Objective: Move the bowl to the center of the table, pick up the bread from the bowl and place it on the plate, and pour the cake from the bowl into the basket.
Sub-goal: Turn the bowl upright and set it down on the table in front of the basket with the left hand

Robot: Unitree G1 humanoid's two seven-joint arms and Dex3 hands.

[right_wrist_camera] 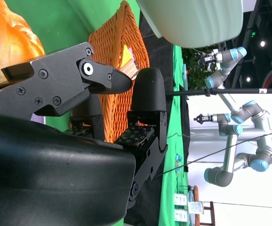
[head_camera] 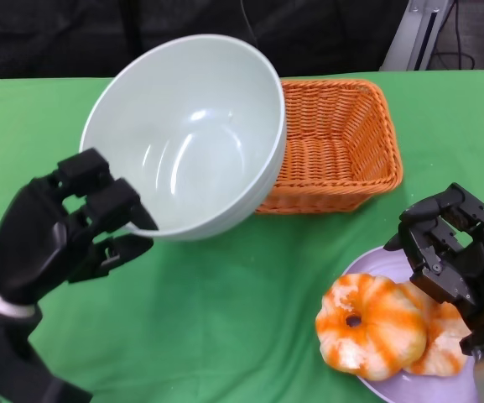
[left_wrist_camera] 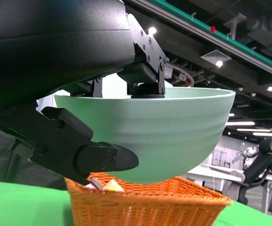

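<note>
Over the orange basket [head_camera: 334, 147] in the head view, the left hand [head_camera: 65, 231] grips the pale green bowl [head_camera: 193, 134] by its near rim and tips it, mouth toward the camera, inside bare. At lower right the bread [head_camera: 372, 323] lies on the lavender plate [head_camera: 409, 388] (two orange-striped rings, one overlapping the other). The right hand [head_camera: 455, 252] hovers just beside them, fingers curled in, holding nothing.

From the right wrist, its fingers [right_wrist_camera: 145, 117] clasp nothing, with the basket [right_wrist_camera: 117, 56] beyond.

From the left wrist, the fingers [left_wrist_camera: 143, 56] pinch the bowl's rim [left_wrist_camera: 173, 127]; a pale wrapped piece, likely the cake [left_wrist_camera: 108, 185], shows in the basket [left_wrist_camera: 150, 207].
</note>
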